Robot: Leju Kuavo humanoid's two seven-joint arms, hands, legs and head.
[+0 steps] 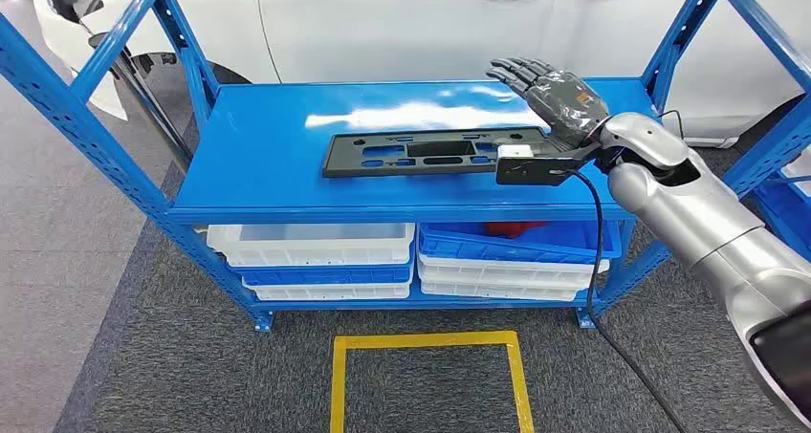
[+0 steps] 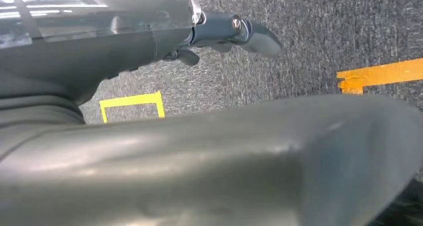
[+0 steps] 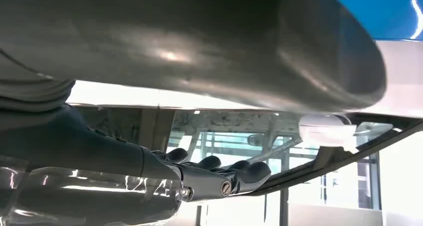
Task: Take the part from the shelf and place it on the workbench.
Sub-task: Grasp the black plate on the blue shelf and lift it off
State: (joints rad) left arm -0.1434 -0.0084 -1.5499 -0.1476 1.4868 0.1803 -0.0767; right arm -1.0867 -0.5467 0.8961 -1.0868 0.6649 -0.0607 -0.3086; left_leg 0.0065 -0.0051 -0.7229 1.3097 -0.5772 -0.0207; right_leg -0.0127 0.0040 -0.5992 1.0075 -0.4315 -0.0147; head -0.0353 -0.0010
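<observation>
Right hand (image 1: 559,97) hovering over the blue shelf (image 1: 268,165), above the right end of the black part (image 1: 430,153); fingers (image 1: 516,71) stretched out and apart, gripping nothing. Whether touching the part, cannot tell. Part lying flat on the top shelf board, lengthwise, near the front edge. Left hand (image 2: 234,31) hanging over grey carpet (image 2: 324,31), fingers loosely extended, holding nothing. White and blue bins (image 1: 316,256) stacked on the lower level.
</observation>
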